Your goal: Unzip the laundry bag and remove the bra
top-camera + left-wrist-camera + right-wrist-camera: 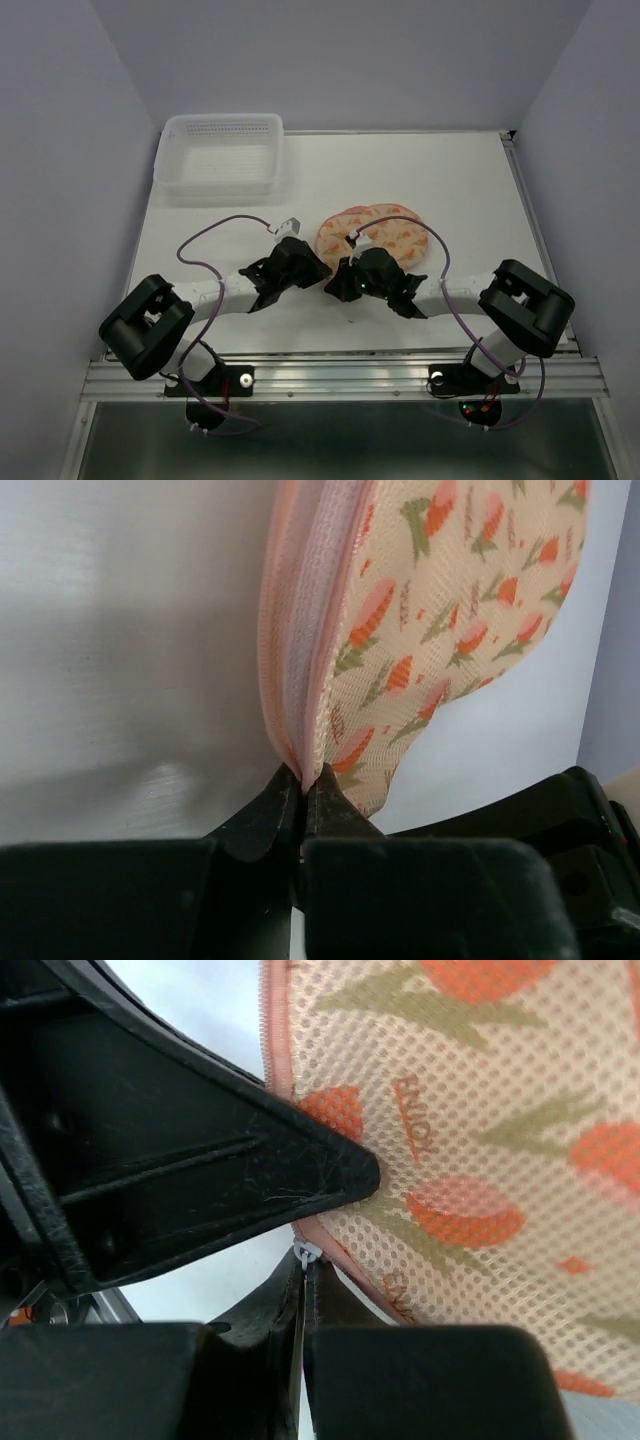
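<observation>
The laundry bag [375, 231], peach-pink with orange and green print, lies at the table's middle. My left gripper [322, 268] is shut on the bag's pink edge [300, 760] at its near left corner. My right gripper [347, 283] is shut on the small white zipper pull [305, 1253] at the bag's trim, right next to the left gripper's black finger [300, 1165]. The bag's mesh side [480, 1160] fills the right wrist view. The zip looks closed along the edge in the left wrist view. The bra is hidden.
A white perforated plastic basket [220, 155] stands at the back left. A loose purple cable [215, 230] loops over the left arm, another [445, 275] over the right arm. The table's near edge rail [340, 370] runs under the arm bases.
</observation>
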`<state>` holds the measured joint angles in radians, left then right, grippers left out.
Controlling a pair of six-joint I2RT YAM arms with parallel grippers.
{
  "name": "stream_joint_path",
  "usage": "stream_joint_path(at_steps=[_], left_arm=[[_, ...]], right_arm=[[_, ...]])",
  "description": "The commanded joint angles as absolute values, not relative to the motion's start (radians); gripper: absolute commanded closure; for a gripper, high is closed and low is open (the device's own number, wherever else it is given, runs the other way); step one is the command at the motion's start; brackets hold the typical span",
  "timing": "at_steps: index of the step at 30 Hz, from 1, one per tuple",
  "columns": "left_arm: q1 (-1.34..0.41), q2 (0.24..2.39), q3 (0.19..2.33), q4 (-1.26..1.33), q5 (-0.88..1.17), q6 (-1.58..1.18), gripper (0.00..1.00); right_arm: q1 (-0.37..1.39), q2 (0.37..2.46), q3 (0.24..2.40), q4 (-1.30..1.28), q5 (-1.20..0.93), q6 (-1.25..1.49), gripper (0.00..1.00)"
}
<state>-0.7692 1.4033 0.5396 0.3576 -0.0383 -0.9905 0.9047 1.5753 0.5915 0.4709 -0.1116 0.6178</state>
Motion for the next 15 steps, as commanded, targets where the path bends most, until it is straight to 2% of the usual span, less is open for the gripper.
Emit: stream_joint_path(at_steps=[1,11,15], left_arm=[[-0.770,1.396,0.581,0.370,-0.106,-0.970,1.00],[-0.713,1.359,0.572,0.313,-0.143,-0.925,1.00],[-0.695,1.342,0.552,0.321,-0.138,-0.925,1.00]], right_arm=[[0.913,1.484,0.549,0.494,-0.095,0.604,0.99],[0.913,1.215,0.378,0.287,-0.006,0.580,0.99],[0.913,1.174,0.354,0.236,-0.006,0.574,0.99]])
